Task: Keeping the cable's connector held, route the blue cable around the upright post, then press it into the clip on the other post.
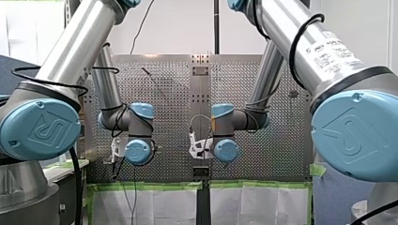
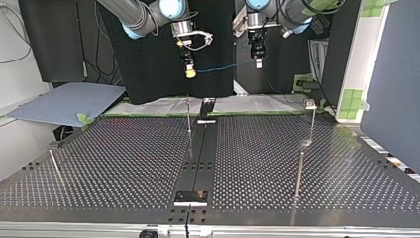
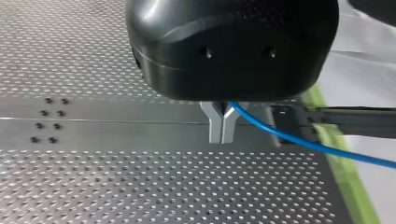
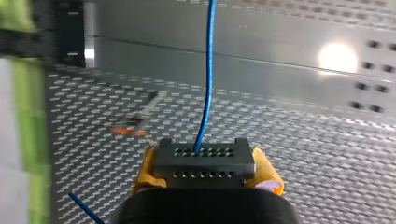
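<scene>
While the blue cable (image 2: pixel 223 66) spans the air between both grippers, high above the counter (image 2: pixel 124 163) near its arm-side edge, routing looks not yet started. My right gripper (image 2: pixel 189 72) pinches the connector (image 4: pixel 204 163); my left gripper (image 3: pixel 222 128) pinches the cable. The next move probably calls for descending to the middle post (image 2: pixel 188 116), then the clip-topped post (image 2: pixel 313 124). Open counter surrounds both.

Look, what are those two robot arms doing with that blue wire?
They are holding a blue cable up in the air between them. My right hand grips the black connector at the cable's end with its yellow pads. My left hand pinches the cable a little further along. Both hang above the table. The cable has not gone around the thin post yet.
</scene>
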You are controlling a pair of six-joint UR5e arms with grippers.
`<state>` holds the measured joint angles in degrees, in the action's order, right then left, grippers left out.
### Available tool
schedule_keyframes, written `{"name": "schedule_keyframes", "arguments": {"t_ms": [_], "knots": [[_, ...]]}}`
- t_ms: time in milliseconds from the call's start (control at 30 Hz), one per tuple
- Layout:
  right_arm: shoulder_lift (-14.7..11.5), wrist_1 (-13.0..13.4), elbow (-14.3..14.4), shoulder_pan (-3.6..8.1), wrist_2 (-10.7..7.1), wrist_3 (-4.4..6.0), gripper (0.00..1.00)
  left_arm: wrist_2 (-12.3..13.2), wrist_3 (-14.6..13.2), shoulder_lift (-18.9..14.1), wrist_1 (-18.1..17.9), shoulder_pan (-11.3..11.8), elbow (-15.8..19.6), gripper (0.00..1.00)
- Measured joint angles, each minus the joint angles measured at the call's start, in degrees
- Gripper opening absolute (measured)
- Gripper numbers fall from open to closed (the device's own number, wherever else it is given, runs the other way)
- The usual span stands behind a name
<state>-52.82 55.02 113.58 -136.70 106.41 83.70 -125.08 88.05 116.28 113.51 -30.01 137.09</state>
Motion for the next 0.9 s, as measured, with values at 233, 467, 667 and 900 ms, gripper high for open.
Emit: {"name": "schedule_keyframes", "arguments": {"t_ms": [233, 467, 667, 900], "knots": [[1.02, -4.08, -0.04, -0.02, 0.03, -0.01, 0.0, -0.02, -2.11, 0.02, 3.03, 0.02, 0.0, 0.0], [1.07, -4.97, -0.05, -0.02, 0.03, -0.01, 0.0, 0.04, -2.4, 0.05, 3.53, 0.02, -0.03, 0.0], [-0.66, -4.98, 0.37, 0.38, 0.41, 1.25, 0.0, 1.39, -2.9, -1.91, 5.85, 0.11, -0.61, 0.0], [-4.64, -5.03, 0.39, 0.36, -1.82, 4.68, 0.0, 2.55, -0.22, -5.74, 6.58, 0.24, -0.68, 0.0]]}}
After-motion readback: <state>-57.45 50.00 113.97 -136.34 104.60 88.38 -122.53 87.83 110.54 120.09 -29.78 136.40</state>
